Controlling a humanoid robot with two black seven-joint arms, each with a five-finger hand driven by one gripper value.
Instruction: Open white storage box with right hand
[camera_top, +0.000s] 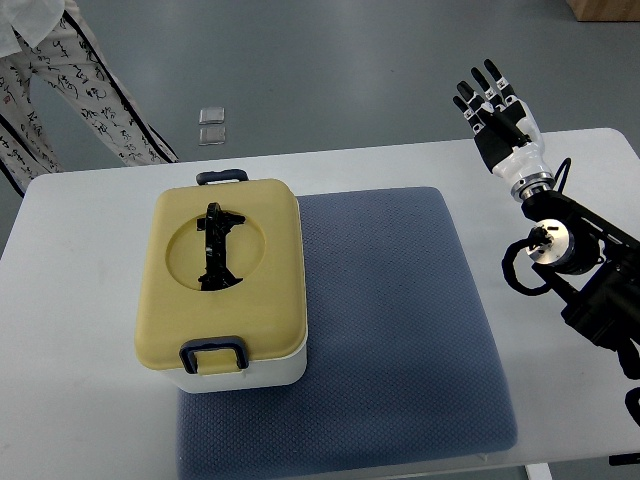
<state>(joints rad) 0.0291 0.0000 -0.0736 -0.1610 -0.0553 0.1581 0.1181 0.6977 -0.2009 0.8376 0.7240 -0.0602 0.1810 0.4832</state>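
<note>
Box on mat, lid shut | R hand fingers spread, empty, well apart | step: pre-reach | nxt: get to latch

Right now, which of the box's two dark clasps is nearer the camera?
The clasp on the storage box's bottom edge; the other clasp sits on the far edge.

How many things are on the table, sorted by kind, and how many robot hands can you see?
Box: 1, white with a yellow lid
Mat: 1, blue-grey
Right hand: 1, open, holding nothing
Total: 3
</note>
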